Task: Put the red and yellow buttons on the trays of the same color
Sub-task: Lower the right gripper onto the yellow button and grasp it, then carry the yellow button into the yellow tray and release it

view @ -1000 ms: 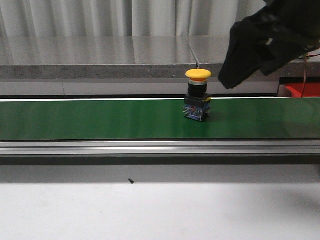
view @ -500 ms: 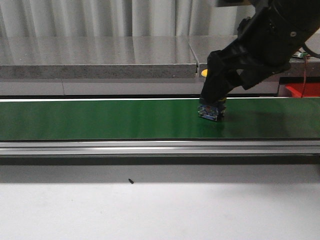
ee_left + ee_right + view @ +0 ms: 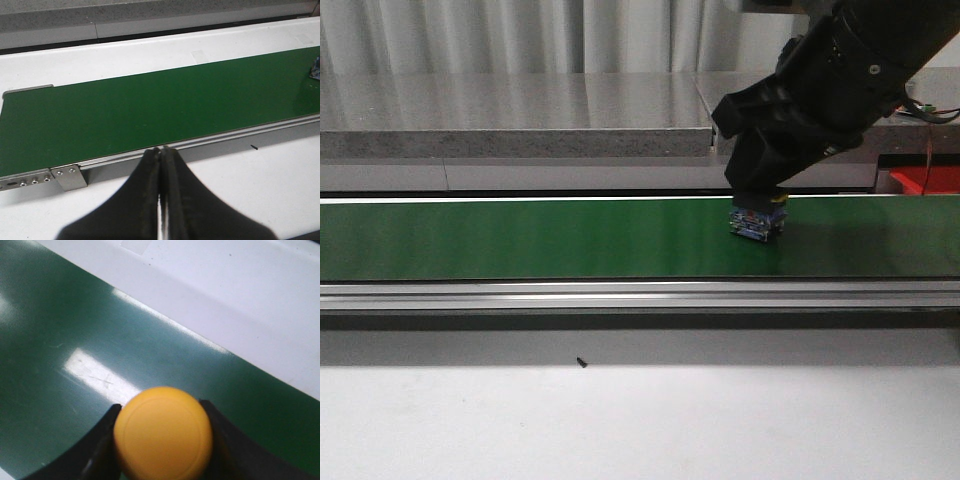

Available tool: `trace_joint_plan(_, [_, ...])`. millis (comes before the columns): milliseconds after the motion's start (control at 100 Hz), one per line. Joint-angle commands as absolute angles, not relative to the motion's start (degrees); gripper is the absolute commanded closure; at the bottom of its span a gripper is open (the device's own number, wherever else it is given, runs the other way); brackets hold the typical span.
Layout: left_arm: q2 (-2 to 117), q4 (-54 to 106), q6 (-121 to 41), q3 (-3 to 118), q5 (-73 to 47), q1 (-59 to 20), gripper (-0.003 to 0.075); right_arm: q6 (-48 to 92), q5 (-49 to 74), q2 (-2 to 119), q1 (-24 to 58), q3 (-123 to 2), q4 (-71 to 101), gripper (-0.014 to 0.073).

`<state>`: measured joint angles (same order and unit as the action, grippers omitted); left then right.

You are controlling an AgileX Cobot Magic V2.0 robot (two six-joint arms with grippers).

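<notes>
A yellow button (image 3: pixel 757 222) with a blue-and-black base stands on the green conveyor belt (image 3: pixel 520 238), right of centre. My right gripper (image 3: pixel 757 196) has come down over it and hides its cap in the front view. In the right wrist view the round yellow cap (image 3: pixel 162 432) fills the gap, and both black fingers (image 3: pixel 102 440) press against its sides. My left gripper (image 3: pixel 161 150) is shut and empty over the white table, just short of the belt's near rail. The button's base (image 3: pixel 316 70) shows at that view's edge. No red button is in view.
A red tray (image 3: pixel 930 178) pokes in at the far right behind the belt. A grey counter (image 3: pixel 520 110) runs along the back. The belt's aluminium rail (image 3: pixel 620 293) borders the white table (image 3: pixel 620 420), where a small black speck (image 3: pixel 582 362) lies.
The button has ridden the belt to the right. My right arm came down from the upper right and closed its fingers round the yellow cap.
</notes>
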<state>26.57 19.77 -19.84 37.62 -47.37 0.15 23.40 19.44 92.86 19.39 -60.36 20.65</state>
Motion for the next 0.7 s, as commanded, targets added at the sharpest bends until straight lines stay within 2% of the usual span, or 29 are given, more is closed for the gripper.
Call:
trace_joint_plan(0, [26.9, 21.3, -19.9, 39.1, -43.7, -0.3, 0.0739, 19.1, 16.2, 88.5, 19.4, -61.6, 21.2, 0.0636])
trace_joint_plan(160, [26.9, 21.3, -19.9, 39.1, -43.7, -0.3, 0.0739, 13.0, 15.6, 82.9, 17.7, -58.1, 17.7, 0.0636])
trace_joint_plan(390, [26.9, 21.3, -19.9, 39.1, -43.7, -0.3, 0.0739, 9.3, 17.6, 73.6, 11.1, -51.4, 15.8, 0.0636])
trace_joint_plan(690, [26.9, 21.3, -19.9, 39.1, -43.7, -0.3, 0.0739, 3.4, 22.4, 61.3, -5.4, -43.9, 10.0, 0.0636])
